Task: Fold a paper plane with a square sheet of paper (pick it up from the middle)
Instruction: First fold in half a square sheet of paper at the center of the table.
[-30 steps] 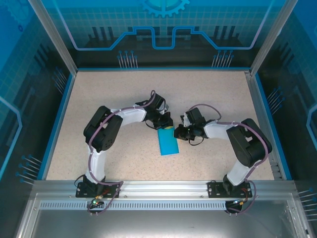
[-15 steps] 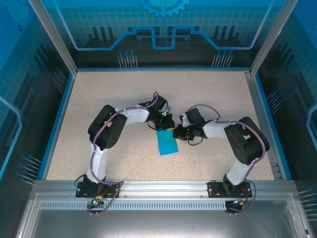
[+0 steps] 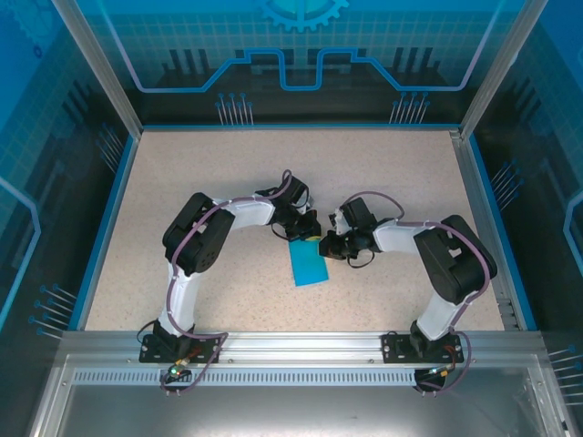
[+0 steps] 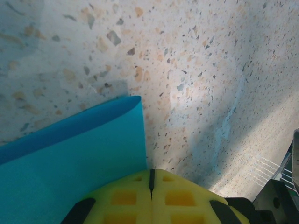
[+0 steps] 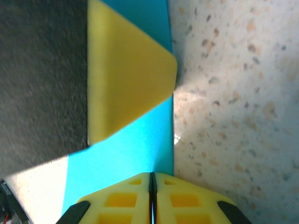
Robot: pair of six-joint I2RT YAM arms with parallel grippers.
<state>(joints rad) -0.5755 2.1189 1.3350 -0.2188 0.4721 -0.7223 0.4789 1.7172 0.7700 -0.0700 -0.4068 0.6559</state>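
The teal-blue sheet of paper lies on the speckled table, folded into a narrow rectangle with its long side running toward the arms. My left gripper is shut, its yellow tips at the paper's far end. In the left wrist view the paper has a rounded fold edge, and its straight side runs under the shut left gripper. My right gripper is slightly open and comes in from the right. In the right wrist view, that gripper rests on the paper, facing a yellow left finger.
The speckled tabletop is bordered by a blue rim and transparent blue walls. An aluminium rail with both arm bases runs along the near edge. The two wrists sit very close together over the paper's far end.
The left arm's elbow has swung slightly right, bringing its gripper closer to the right one. The paper's far end sits a little more under the grippers. The left one stays shut, the right one slightly open.
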